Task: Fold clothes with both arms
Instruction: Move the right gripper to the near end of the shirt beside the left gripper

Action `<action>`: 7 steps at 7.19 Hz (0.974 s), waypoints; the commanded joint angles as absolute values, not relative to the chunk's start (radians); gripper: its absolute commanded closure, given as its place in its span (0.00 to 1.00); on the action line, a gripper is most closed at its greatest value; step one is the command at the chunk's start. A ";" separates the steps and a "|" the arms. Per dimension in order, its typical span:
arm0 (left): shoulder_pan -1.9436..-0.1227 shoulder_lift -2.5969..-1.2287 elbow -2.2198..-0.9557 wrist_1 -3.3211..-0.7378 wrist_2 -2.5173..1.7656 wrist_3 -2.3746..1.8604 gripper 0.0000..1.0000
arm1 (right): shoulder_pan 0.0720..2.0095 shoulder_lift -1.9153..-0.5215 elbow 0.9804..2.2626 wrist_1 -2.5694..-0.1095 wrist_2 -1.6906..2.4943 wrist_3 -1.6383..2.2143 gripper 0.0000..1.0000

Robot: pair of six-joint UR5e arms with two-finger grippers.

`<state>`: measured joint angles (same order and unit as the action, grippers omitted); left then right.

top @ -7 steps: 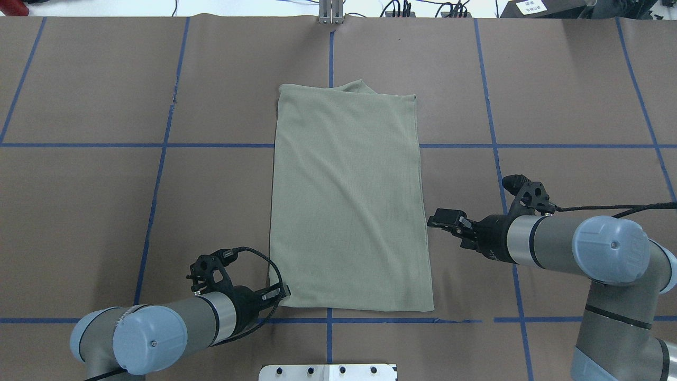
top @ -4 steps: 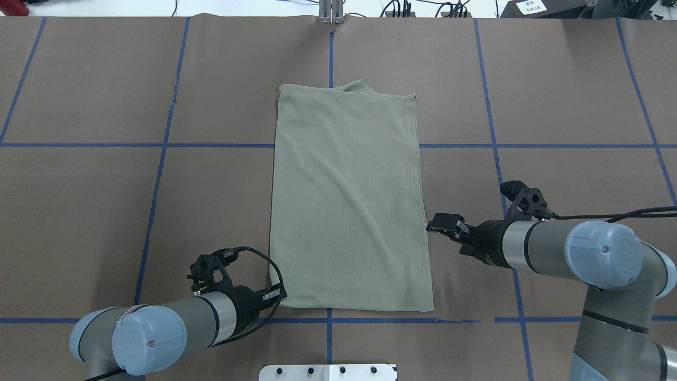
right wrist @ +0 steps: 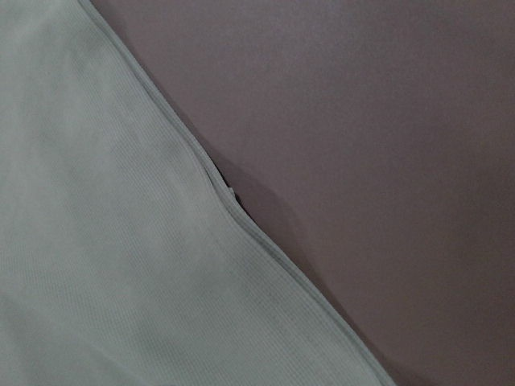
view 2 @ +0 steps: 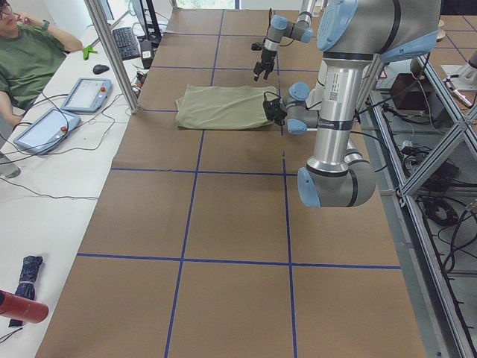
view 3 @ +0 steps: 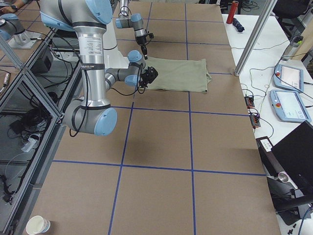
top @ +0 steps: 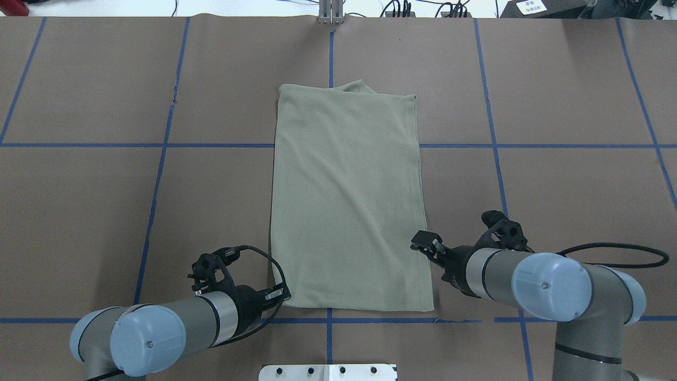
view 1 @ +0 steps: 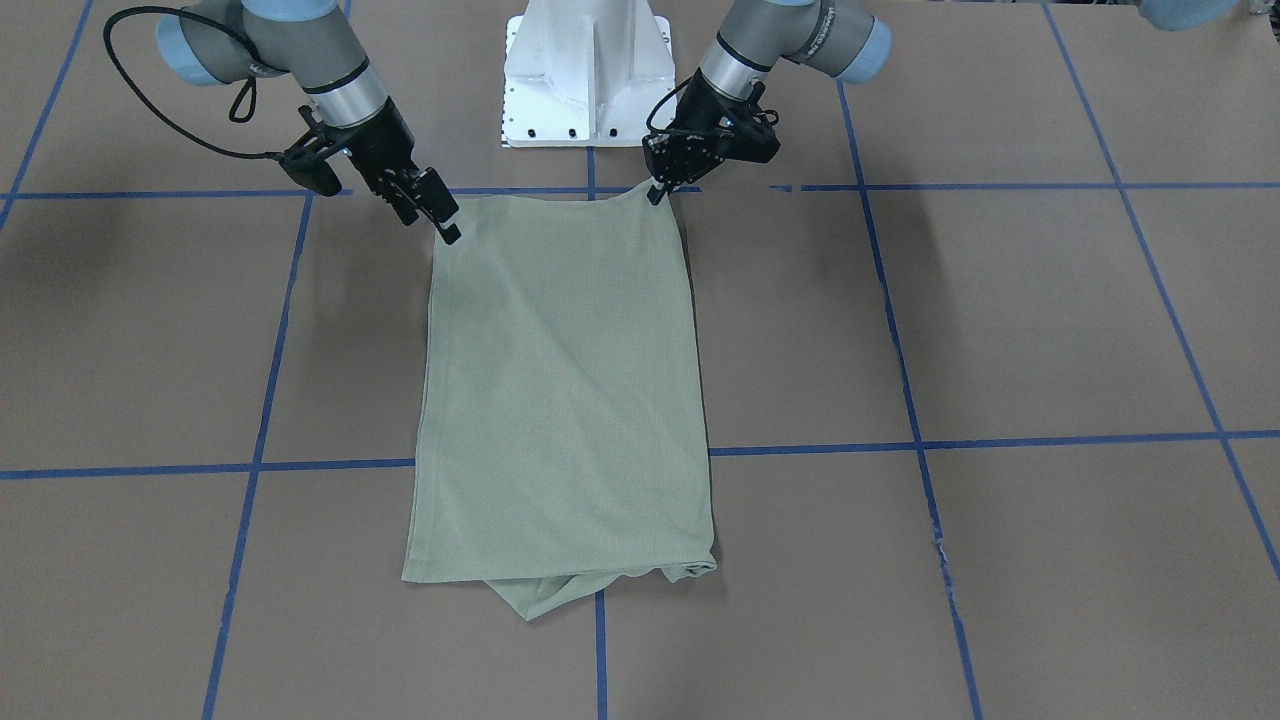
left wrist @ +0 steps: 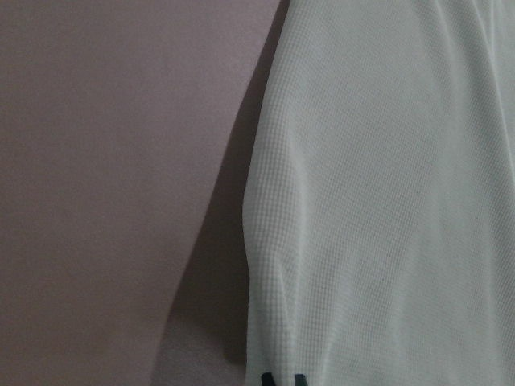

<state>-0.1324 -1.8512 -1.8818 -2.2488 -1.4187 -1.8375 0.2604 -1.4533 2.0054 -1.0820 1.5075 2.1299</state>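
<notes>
Right fingers (top: 421,239) (seemingly spread) now reach the shirt's (top: 349,201) edge; opposite them, left fingers (top: 277,296) still pinch its corner, so a second grasp looks near.

My left gripper (view 1: 657,191) pinches one corner of the shirt (view 1: 565,400) at the end nearest my base (view 1: 588,70), and the corner stands up in a small peak. My right gripper (view 1: 445,225) hangs at the other near corner, jaws seemingly apart, tip at the cloth's edge. The shirt lies as a long rectangle on the desk (view 1: 1000,330), with a fold poking out at its far end.
</notes>
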 commanded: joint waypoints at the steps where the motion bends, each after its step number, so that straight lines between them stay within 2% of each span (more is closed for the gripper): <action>1: -0.132 -1.856 -1.885 -2.249 -1.419 -1.838 1.00 | 0.180 -1.328 1.993 -1.297 1.459 2.228 0.00; 7: -0.133 -1.855 -1.888 -2.249 -1.419 -1.838 1.00 | 0.135 -1.299 1.959 -1.331 1.440 2.256 0.03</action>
<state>-0.1322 -1.8539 -1.8883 -2.2488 -1.4189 -1.8377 0.1382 -1.2999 1.9613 -1.3310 1.4411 2.2563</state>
